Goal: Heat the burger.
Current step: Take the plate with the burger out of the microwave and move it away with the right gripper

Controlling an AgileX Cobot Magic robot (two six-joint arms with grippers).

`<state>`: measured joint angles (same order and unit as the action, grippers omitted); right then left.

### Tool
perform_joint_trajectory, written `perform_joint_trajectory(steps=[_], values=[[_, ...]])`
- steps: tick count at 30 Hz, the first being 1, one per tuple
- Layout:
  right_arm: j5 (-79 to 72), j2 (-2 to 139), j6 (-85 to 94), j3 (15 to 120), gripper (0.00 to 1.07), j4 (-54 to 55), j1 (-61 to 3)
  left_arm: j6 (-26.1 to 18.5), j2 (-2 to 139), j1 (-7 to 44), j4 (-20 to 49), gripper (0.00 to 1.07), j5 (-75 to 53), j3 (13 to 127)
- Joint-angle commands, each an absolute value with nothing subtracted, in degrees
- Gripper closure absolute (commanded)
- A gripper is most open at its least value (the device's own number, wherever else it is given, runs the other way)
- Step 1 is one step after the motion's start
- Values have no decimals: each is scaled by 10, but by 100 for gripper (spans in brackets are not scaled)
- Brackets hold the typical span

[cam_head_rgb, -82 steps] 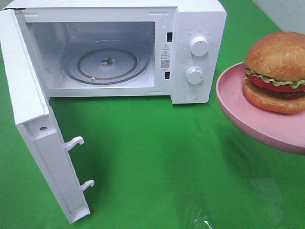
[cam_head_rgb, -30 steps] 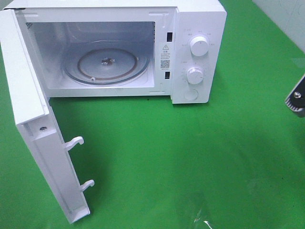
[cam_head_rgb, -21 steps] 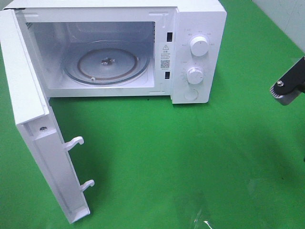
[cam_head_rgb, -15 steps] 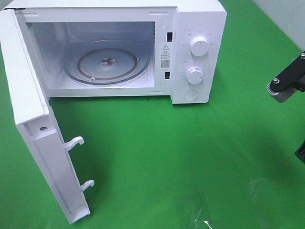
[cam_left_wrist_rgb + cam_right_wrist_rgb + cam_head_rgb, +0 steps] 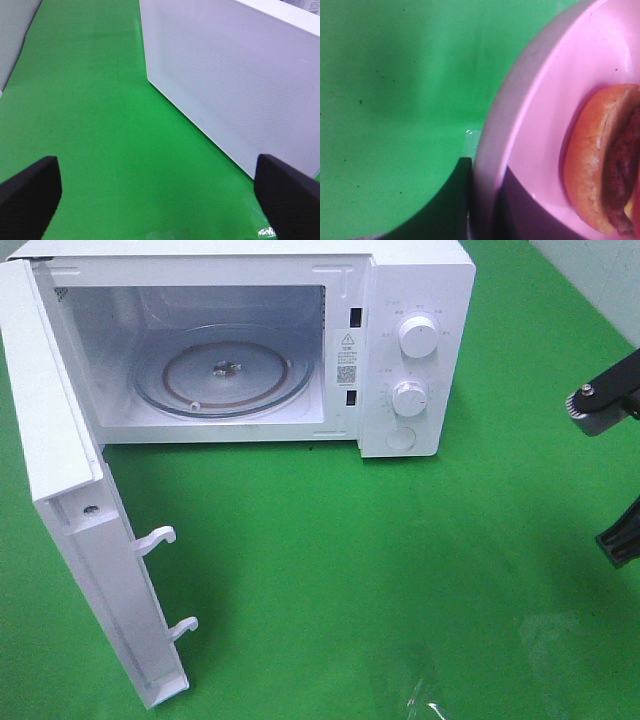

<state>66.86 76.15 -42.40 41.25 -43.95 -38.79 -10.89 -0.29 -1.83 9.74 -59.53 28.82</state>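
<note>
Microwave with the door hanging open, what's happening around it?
The white microwave stands on the green table, door wide open and glass turntable bare. The right tool is shut on the rim of a round pink plate carrying the golden-bun burger, off to the right. The left tool is open and empty beside the microwave.

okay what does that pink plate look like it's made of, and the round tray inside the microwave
The round pink plate looks like matte plastic or melamine: uniformly opaque, soft sheen, faint specks. The round turntable tray inside the open white microwave looks like clear glass: see-through, with glossy rim highlights.
</note>
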Motion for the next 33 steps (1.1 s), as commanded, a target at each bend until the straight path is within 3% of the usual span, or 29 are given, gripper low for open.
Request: perform_joint_trajectory(steps=[1,33], values=[[688,798,-431,417,107,-479,-385,-106,-15,-20,98,3,-593,285],[599,937,-504,414,107,-484,-385,-106,-15,-20,98,3,-593,285]])
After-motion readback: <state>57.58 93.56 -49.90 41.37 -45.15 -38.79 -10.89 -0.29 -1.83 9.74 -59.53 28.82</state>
